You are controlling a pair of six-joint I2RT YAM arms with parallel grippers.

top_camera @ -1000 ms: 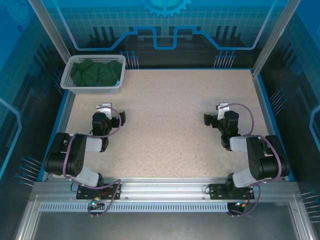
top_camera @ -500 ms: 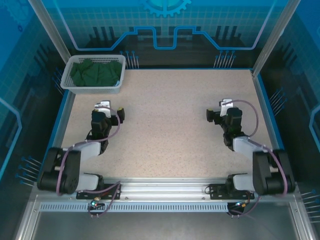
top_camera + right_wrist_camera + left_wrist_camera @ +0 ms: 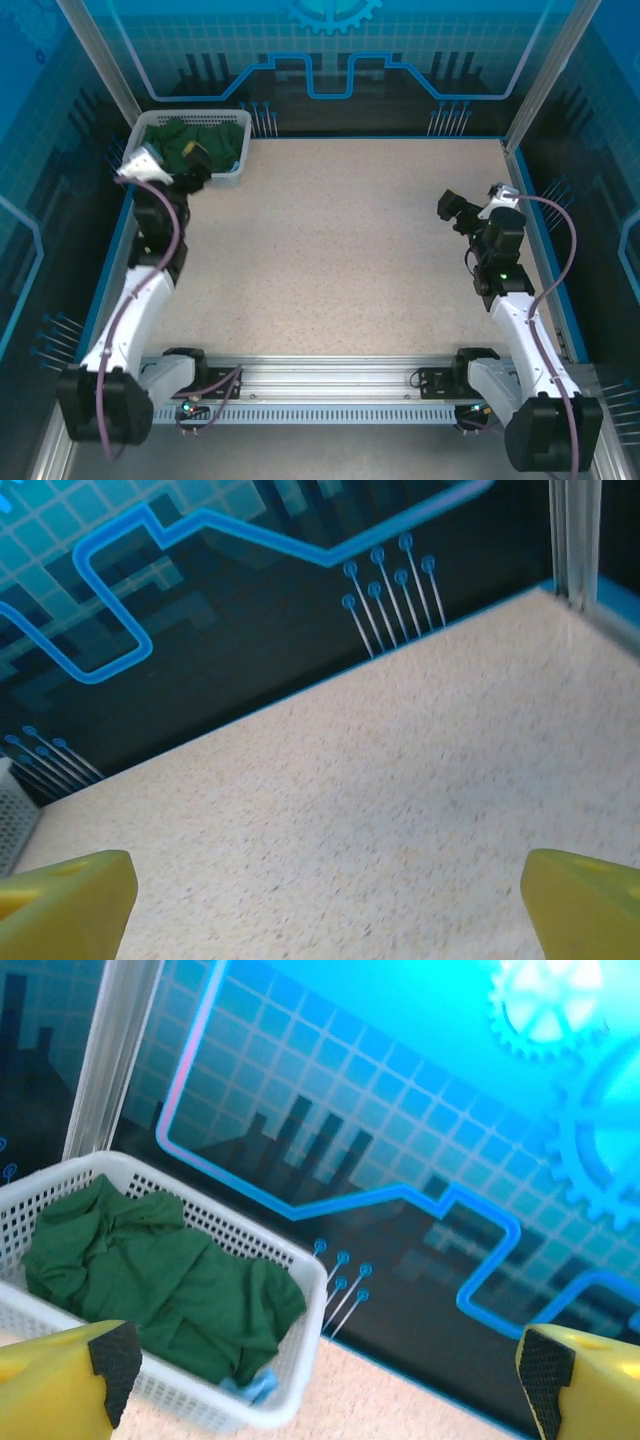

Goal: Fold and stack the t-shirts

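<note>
Loosely crumpled, dark green t-shirt (image 3: 150,1280) overlies light blue t-shirt (image 3: 258,1388).

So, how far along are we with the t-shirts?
Nothing looks done: the dark green t-shirt lies crumpled in the white basket, with a bit of light blue t-shirt under it. In hand: the left claw hovers open at the basket, and the right claw is open above the table. To do: unloading, folding, stacking.
</note>
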